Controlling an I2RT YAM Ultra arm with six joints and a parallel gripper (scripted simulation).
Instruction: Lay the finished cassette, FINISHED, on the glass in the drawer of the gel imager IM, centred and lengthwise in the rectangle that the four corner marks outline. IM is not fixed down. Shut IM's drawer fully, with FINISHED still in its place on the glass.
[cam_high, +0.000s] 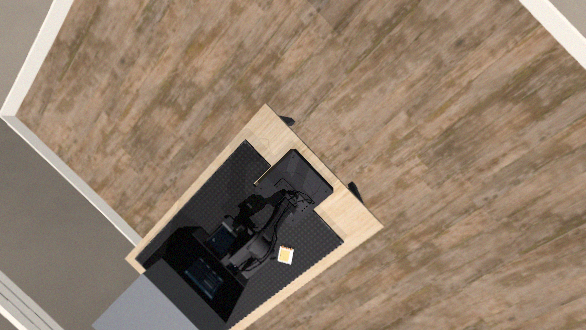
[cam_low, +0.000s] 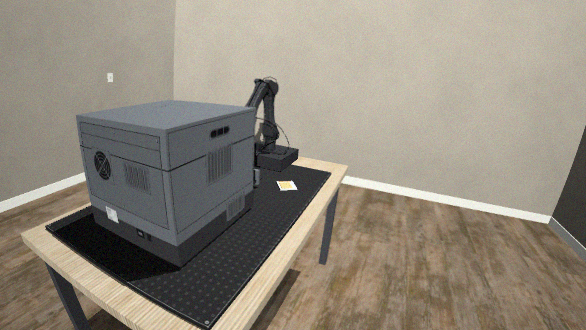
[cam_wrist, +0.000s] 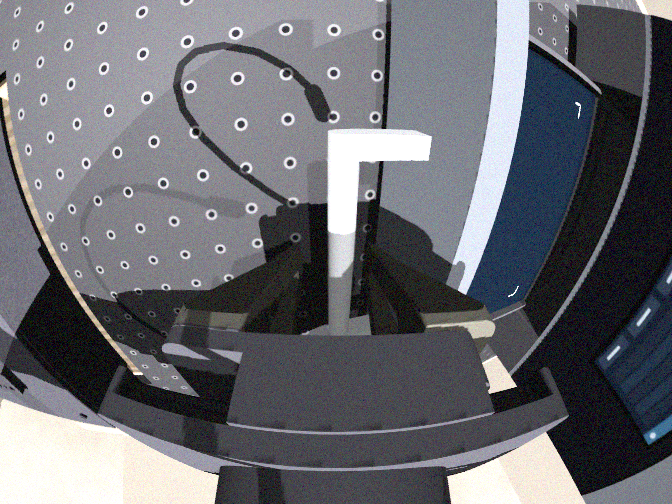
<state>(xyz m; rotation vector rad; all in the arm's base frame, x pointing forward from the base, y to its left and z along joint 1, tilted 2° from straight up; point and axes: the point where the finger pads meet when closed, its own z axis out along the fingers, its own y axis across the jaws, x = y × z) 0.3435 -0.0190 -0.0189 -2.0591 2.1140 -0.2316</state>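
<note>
The imager IM stands on the black mat with its drawer pulled out. The drawer's glass is dark blue. Two white corner marks show on it in the wrist view, with nothing lying on the visible part. The white L-shaped drawer handle stands out from the grey drawer front. My gripper is partly open, with its fingers on either side of the handle's long bar and dark gaps beside the bar. A flat white and yellow piece, apparently FINISHED, lies on the mat, away from the drawer.
The arm's dark base stands at the table's far end. The perforated mat has a wooden table edge around it. IM's blue screen faces the drawer side. Cable-like dark loops cross the mat in the wrist view.
</note>
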